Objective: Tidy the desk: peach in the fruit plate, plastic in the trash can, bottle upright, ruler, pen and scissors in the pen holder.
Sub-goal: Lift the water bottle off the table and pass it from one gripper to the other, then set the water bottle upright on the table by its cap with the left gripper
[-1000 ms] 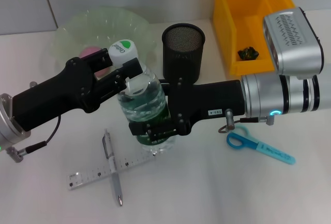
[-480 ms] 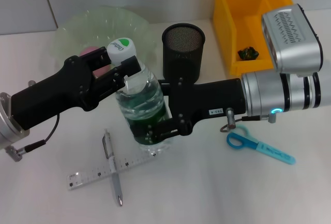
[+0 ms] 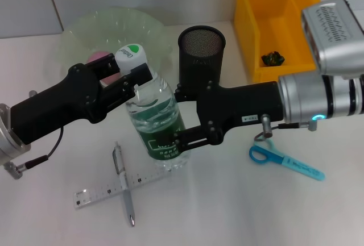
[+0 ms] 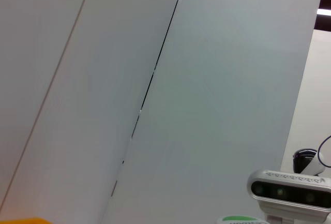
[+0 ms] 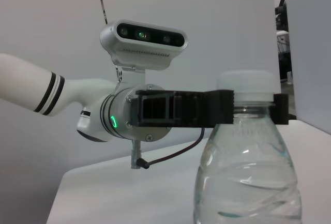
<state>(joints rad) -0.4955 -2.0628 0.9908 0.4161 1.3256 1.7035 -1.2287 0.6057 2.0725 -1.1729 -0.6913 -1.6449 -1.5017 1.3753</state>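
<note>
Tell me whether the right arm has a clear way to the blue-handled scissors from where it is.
Probably yes: the blue-handled scissors lie in the open on the white desk, just beside the right claw, which looks open around the clear plastic bottle.

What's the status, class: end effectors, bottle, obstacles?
Left end effector shut on the bottle at its neck. Right end effector open around its middle. Bottle tilted above the desk. Ruler and pen lie close in front.
</note>
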